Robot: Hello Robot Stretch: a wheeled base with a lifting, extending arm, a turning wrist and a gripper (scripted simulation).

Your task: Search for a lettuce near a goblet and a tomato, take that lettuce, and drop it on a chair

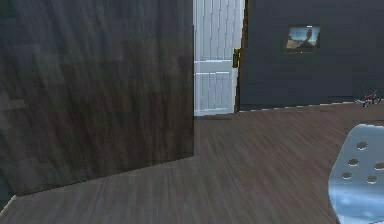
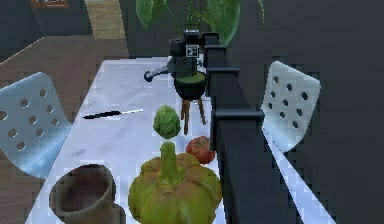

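Note:
On the white table (image 2: 120, 140) lies a round green lettuce (image 2: 167, 122). A red tomato (image 2: 201, 149) sits just in front of it, toward the view's bottom. The dark arm (image 2: 235, 140) runs up the table's right side. At its far end the gripper (image 2: 195, 120) points left, beyond the lettuce. A green patch (image 2: 190, 77) shows in the top of the dark plant pot. The gripper holds nothing. A pale perforated chair (image 1: 358, 180) stands at the forward view's bottom right.
A big green-orange pumpkin (image 2: 175, 190), a brown bowl (image 2: 85, 192) and a knife share the table, under a leafy plant (image 2: 190, 15). Perforated chairs (image 2: 30, 120) (image 2: 292, 100) flank it. Ahead are a dark panel (image 1: 95, 90), a white door (image 1: 217, 55) and a wall picture (image 1: 303, 38).

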